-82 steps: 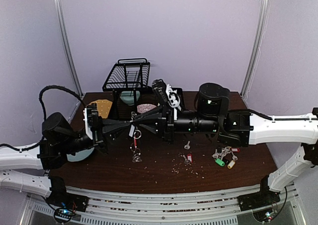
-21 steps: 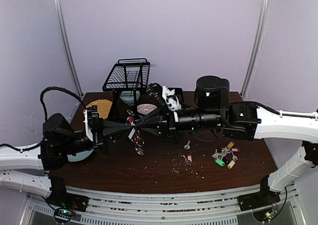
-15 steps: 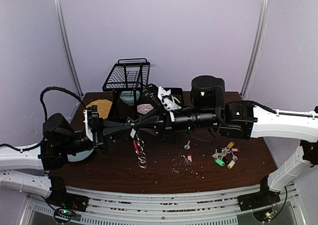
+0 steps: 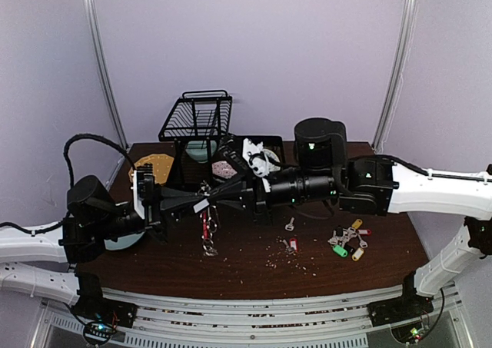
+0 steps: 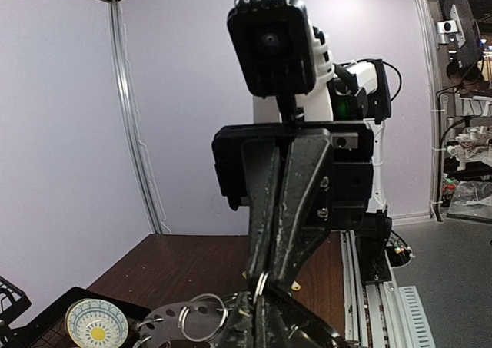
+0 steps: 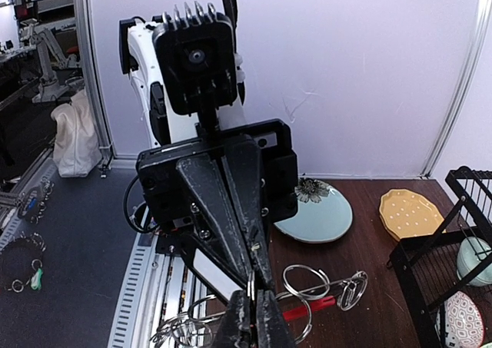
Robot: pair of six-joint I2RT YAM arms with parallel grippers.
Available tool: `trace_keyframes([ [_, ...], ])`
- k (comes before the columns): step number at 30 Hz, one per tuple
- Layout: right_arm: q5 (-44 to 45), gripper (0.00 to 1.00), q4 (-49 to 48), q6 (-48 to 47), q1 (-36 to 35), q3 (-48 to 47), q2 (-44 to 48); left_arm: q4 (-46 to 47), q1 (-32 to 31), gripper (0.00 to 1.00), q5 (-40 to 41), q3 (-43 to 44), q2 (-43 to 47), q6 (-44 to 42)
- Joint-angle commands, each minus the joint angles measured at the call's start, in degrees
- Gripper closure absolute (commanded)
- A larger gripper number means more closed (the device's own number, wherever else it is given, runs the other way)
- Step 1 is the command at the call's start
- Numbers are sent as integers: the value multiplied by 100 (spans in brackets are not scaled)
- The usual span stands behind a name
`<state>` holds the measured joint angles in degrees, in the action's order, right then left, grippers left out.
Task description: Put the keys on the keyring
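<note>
The keyring hangs in the air between my two grippers, its red arc and small split rings dangling above the table. My left gripper and right gripper meet tip to tip, both shut on one split ring of it. The left wrist view shows my left gripper on that ring and the keyring's grey part. The right wrist view shows my right gripper and the red arc. The keys with coloured tags lie at the right. A bare key and a red-tagged key lie mid-table.
A black wire rack stands at the back with a pink patterned bowl beside it. A yellow plate lies back left, a pale blue plate under the left arm. Crumbs are scattered at the front.
Both grippers have stayed clamped together and shifted slightly left and down. The right wrist has turned. The keyring has swung about and now hangs straighter below the tips.
</note>
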<state>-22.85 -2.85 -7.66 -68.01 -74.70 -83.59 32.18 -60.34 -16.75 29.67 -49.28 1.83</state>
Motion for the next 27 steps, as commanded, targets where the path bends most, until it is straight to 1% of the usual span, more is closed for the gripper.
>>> trace_keyframes([
  [1,235,100,933,-312,-28,-355,217,-82,-13,100,-35,221,54,-240],
  [2,212,100,1269,-496,-28,-498,220,-350,-13,99,-34,307,57,-351],
  [3,187,100,1669,-692,-27,-642,208,-630,-13,90,-37,399,69,-468],
  [5,327,100,2341,-981,-37,-914,133,-1191,-11,79,-49,568,124,-718],
  [7,587,100,2842,-1135,-91,-1175,14,-1714,-6,74,9,733,139,-911],
  [9,695,100,3118,-1210,-148,-1421,-79,-2162,-4,74,44,935,83,-1039],
  [12,764,100,3106,-1353,-214,-1487,-105,-2725,-7,75,-92,1175,-41,-1231],
  [18,1206,100,3314,-1645,-363,-1696,-263,-2875,-13,78,-407,1408,-128,-1438],
  [22,1301,100,3330,-1721,-437,-1782,-315,-3007,-28,84,-543,1580,-140,-1513],
  [25,1309,100,3278,-1730,-455,-1775,-304,-3217,-124,84,-763,1725,-281,-1588],
  [27,1293,100,3203,-1728,-463,-1730,-282,-3329,-209,83,-716,1791,-396,-1650],
])
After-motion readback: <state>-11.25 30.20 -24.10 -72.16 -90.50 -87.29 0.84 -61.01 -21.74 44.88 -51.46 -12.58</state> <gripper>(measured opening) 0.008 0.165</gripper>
